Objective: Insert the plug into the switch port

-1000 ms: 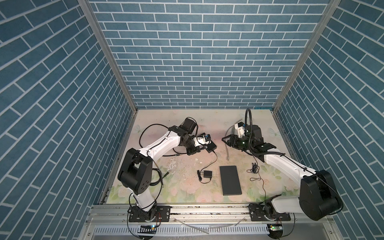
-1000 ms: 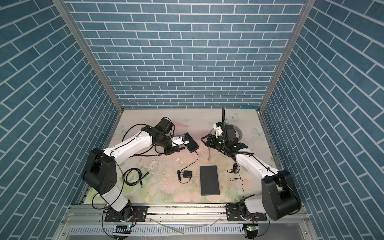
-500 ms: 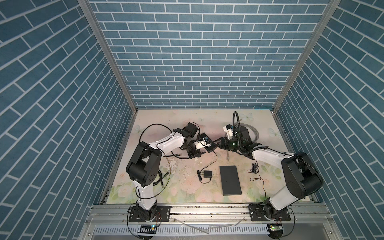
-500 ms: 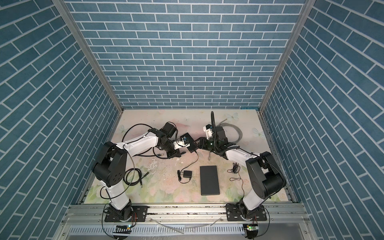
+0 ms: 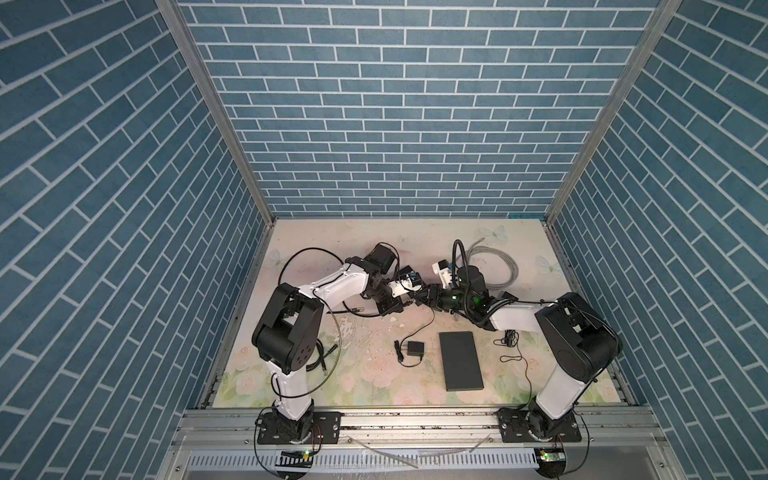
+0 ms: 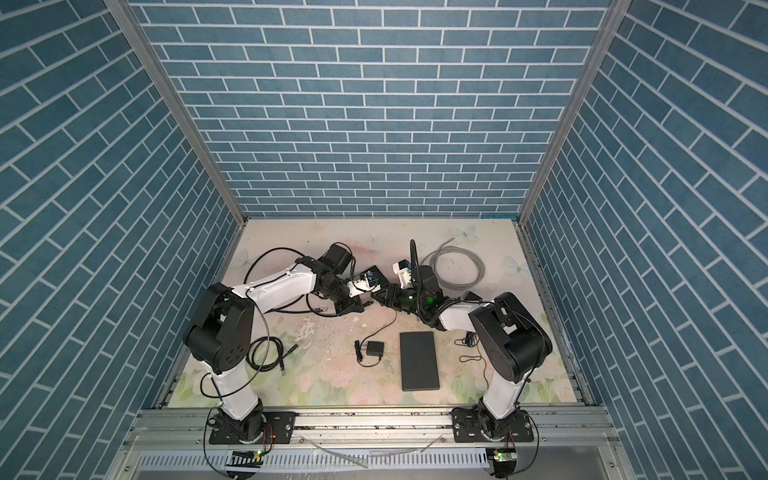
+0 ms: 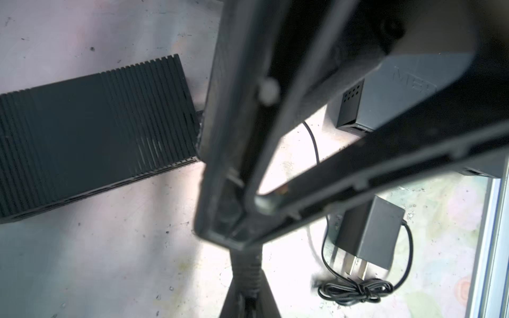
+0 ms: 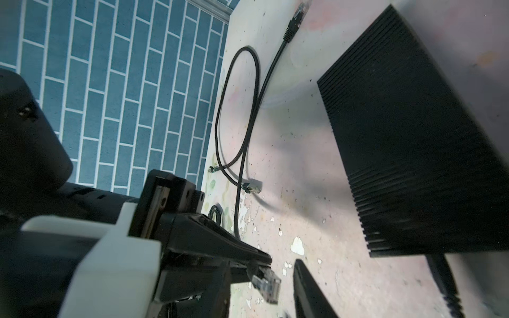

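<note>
My left gripper (image 5: 415, 300) is shut on the black boot (image 7: 248, 268) of a cable whose clear plug (image 8: 265, 286) sticks out past its fingertips. The right gripper (image 5: 429, 297) meets it head-on in both top views, jaws partly closed on either side of the plug. A gap shows between the plug and one right finger (image 8: 308, 291). A ribbed black box (image 8: 413, 137) lies just behind the grippers. A flat dark box (image 5: 461, 359) with raised lettering lies nearer the front. I cannot tell which of them is the switch.
A black power adapter (image 5: 415, 348) with a bundled thin lead lies left of the flat box. A grey cable coil (image 5: 494, 266) sits at the back right. Black cables (image 5: 320, 357) lie by the left arm, one loose end (image 8: 252, 189) on the mat. Brick walls enclose three sides.
The right gripper has moved left to the left gripper and its jaws have narrowed around the plug. The left gripper has stayed shut on the cable and come down a little.
</note>
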### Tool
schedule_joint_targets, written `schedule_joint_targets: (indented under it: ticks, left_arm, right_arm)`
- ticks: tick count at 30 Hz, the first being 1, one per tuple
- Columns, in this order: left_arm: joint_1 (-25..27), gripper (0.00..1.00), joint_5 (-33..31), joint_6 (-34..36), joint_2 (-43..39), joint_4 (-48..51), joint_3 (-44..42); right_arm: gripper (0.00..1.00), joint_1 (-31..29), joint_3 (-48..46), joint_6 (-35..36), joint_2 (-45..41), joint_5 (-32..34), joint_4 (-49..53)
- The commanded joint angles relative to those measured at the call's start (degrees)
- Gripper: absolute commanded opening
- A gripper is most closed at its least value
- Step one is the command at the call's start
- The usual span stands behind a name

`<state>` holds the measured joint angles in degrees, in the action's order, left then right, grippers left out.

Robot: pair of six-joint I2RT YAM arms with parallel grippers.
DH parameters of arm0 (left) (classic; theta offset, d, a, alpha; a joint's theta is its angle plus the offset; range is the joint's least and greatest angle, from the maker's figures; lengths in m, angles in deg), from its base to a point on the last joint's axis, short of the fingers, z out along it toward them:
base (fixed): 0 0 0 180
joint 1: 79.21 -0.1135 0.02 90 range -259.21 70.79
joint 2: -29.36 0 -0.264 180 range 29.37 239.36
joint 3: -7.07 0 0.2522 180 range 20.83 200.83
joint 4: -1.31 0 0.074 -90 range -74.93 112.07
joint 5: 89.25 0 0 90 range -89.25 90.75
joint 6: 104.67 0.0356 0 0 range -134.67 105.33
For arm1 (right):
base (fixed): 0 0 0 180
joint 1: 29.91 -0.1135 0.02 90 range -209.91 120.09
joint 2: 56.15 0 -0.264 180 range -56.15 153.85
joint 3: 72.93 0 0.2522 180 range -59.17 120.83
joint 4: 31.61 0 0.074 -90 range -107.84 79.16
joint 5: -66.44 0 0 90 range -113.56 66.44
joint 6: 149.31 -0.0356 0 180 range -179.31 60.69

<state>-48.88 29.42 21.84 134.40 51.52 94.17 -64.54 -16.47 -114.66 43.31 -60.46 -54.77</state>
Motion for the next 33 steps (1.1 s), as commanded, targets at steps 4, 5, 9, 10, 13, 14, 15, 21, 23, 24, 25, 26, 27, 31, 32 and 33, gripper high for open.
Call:
schedule_joint_targets:
  ticks: [4,5,9,10,13,14,15,21,23,24,25,26,27,31,32,33]
  left_arm:
    - [-0.36,0.0,-0.62,-0.65,-0.1,-0.44,0.22]
    - [-0.3,0.0,-0.71,-0.57,-0.17,-0.48,0.22]
    - [-0.35,0.0,-0.72,-0.56,-0.61,-1.0,-0.22]
    - [-0.29,0.0,-0.78,-0.56,-0.7,-1.03,-0.3]
    - [-0.31,0.0,-1.06,-0.56,-0.97,-1.49,-0.59]
    - [-0.33,0.0,-1.19,-0.65,-1.1,-1.64,-0.64]
    - [-0.31,0.0,-1.28,-0.69,-1.22,-1.86,-0.72]
    - [-0.36,0.08,-2.31,-1.96,-2.35,-5.57,-2.73]
    - [-0.36,0.1,-2.47,-2.48,-3.01,-6.83,-3.48]
    - [-0.35,0.08,-2.02,-2.23,-3.29,-7.0,-3.85]
    - [-0.3,0.07,-1.66,-1.86,-3.47,-6.84,-4.03]
    - [-0.35,0.06,-1.59,-1.71,-3.66,-7.04,-4.21]
    - [-0.35,0.05,-1.81,-1.67,-3.71,-7.09,-4.35]
    - [-0.25,0.08,-2.83,-1.75,-3.77,-6.83,-4.26]
    - [-0.22,0.15,-3.46,-1.99,-3.93,-7.25,-4.48]
    - [-0.27,0.21,-4.55,-2.66,-4.43,-8.55,-5.13]
  right_arm:
    - [0.32,-0.88,-2.97,-5.93,1.54,-0.05,-7.28]
    - [0.32,-0.92,-3.06,-6.05,1.64,0.12,-7.3]
    - [0.3,-1.18,-3.19,-6.37,1.95,0.61,-7.61]
    - [0.28,-1.22,-3.06,-6.44,1.96,0.68,-7.64]
    - [0.23,-1.31,-2.62,-6.77,2.38,0.45,-7.56]
    - [0.21,-1.4,-2.62,-6.9,2.51,0.51,-7.75]
    - [0.19,-1.45,-2.7,-7.07,2.49,0.36,-8.15]
    - [0.12,-1.4,-4.18,-8.05,2.01,1.54,-8.69]
    - [0.12,-1.4,-4.41,-8.51,2.0,2.03,-8.92]
    - [0.12,-1.4,-4.57,-8.77,2.02,2.12,-9.3]
    - [0.12,-1.41,-4.64,-8.97,2.13,2.07,-9.65]
    - [0.12,-1.4,-4.47,-9.06,2.05,1.74,-9.97]
    - [0.13,-1.41,-4.34,-9.21,1.92,1.69,-10.08]
    - [0.11,-1.4,-4.15,-9.46,1.36,2.42,-9.84]
    - [0.11,-1.4,-4.14,-9.49,1.42,2.55,-9.83]
    - [0.1,-1.4,-4.17,-9.69,1.54,2.76,-9.85]
